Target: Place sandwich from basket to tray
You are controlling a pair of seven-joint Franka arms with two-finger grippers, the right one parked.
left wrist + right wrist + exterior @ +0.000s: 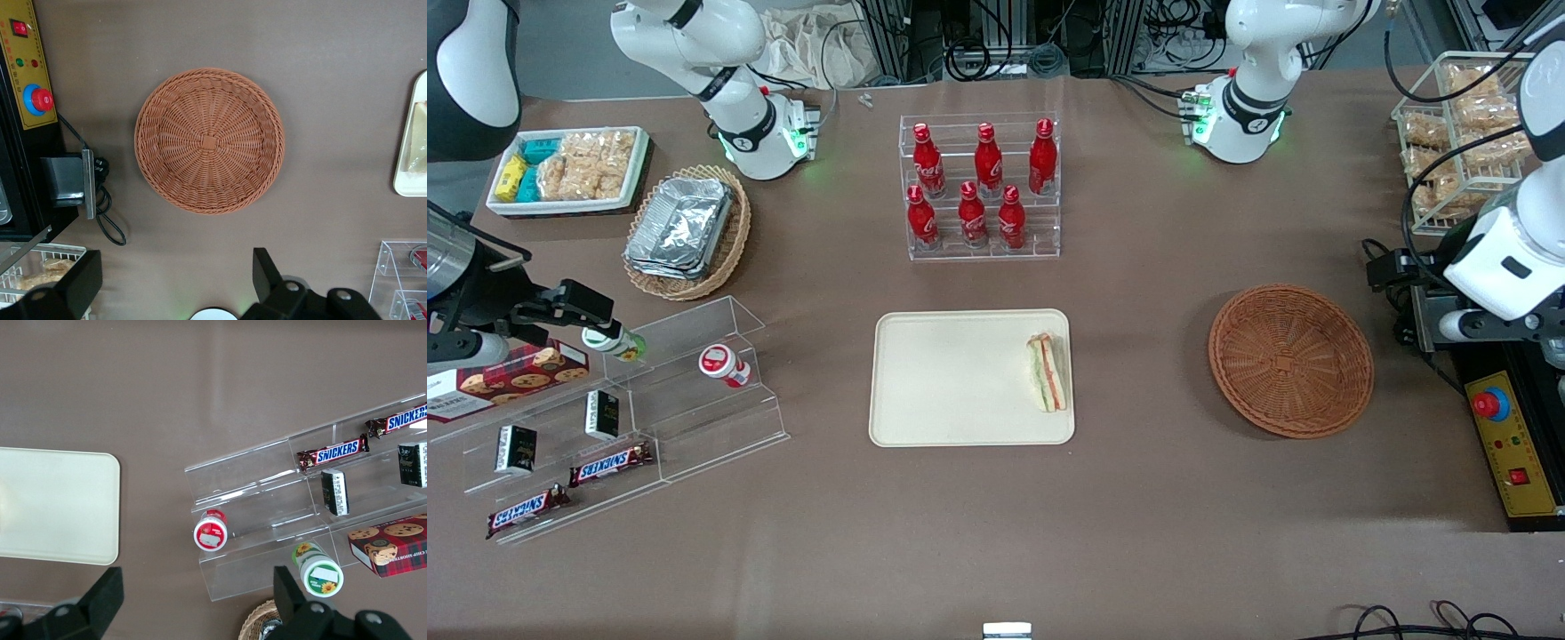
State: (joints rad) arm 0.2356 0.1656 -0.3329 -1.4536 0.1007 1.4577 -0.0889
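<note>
The sandwich [1047, 372] lies on the cream tray [960, 378], close to the tray's edge that faces the basket. The reddish-brown wicker basket [1291, 360] sits empty on the table toward the working arm's end. My left arm [1507, 258] hangs at that end of the table, beside the basket. In the left wrist view my gripper [177, 283] is open and holds nothing; it is high above the bare table beside the basket [209, 140]. A strip of the tray [400, 180] shows in that view.
A yellow control box with a red stop button [1489, 404] and a black fixture with cables [1387, 267] stand beside the basket. A wire rack of snack packets [1449, 142] is farther from the camera. A rack of red bottles [978, 187] stands farther back than the tray.
</note>
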